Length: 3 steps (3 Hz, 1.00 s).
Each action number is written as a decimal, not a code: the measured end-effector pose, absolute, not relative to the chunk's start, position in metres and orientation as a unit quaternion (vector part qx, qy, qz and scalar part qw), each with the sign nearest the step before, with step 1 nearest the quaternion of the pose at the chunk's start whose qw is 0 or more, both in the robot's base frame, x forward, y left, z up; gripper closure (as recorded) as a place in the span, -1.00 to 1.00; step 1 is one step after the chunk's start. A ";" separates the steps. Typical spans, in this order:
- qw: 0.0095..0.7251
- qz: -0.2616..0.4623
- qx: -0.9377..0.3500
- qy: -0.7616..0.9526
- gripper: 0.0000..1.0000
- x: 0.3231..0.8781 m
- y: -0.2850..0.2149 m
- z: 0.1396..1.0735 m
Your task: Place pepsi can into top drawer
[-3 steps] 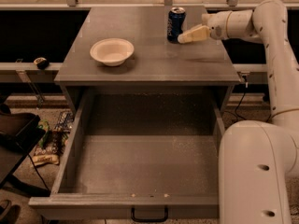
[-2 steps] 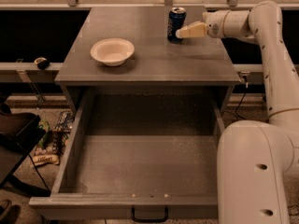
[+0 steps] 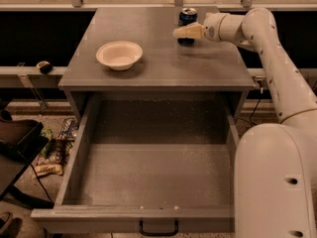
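The pepsi can [image 3: 187, 17] is dark blue with a silver top and stands upright at the back right of the grey cabinet top [image 3: 158, 63]. My gripper [image 3: 182, 30] reaches in from the right at the can's height, and its pale tip crosses in front of the can's lower half. The can still rests on the cabinet top. The top drawer [image 3: 74, 167] is pulled wide open toward the camera. Its speckled grey floor holds nothing, and its black handle [image 3: 158, 229] is at the front.
A white bowl [image 3: 119, 54] sits on the left part of the cabinet top. My white arm [image 3: 277, 68] runs down the right side past the drawer's right wall. Clutter and a dark object lie on the floor to the left of the drawer.
My gripper has moved left, from just right of the can to across its front. The can, the bowl and the drawer have not moved.
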<state>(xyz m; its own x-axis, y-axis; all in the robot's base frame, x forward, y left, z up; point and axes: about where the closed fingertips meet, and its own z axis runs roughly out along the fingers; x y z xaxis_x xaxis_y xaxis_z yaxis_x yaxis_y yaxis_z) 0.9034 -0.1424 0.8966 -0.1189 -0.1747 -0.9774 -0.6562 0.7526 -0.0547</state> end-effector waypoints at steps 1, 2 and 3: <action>0.617 0.201 -0.271 0.711 -0.95 0.915 -0.137 0.890; 0.646 0.187 -0.247 0.698 -0.49 0.931 -0.138 0.890; 0.651 0.184 -0.242 0.696 -0.03 0.933 -0.138 0.892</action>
<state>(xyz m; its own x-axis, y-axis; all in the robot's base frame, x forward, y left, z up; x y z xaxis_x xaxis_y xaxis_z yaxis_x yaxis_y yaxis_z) 0.9332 -0.1382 0.8916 -0.0366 -0.0969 -0.9946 -0.5766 0.8149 -0.0582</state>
